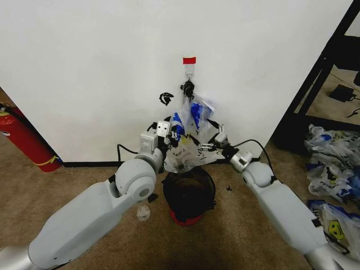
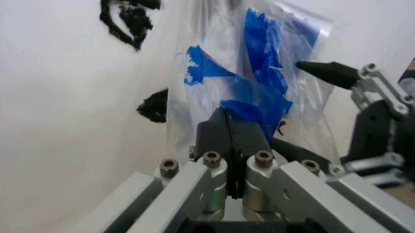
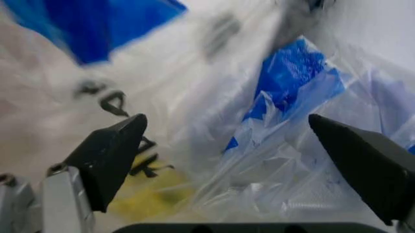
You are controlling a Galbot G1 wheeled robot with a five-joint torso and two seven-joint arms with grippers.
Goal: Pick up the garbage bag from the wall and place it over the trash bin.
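Thin see-through plastic, the garbage bag (image 1: 188, 132) hangs by its black bunched top from a little hook just under a red tape strip (image 1: 189, 60) on the white wall (image 1: 84, 67), its lower part drooping right above the trash bin (image 1: 188, 198) (black, with a red base) on the carpet. The left gripper (image 2: 228, 127) is at the bag's left edge, its dark fingertips pressed together on the film beside a blue part. The right gripper (image 3: 236, 153) faces the bag's right side with its pointed fingers spread wide, crumpled plastic between them.
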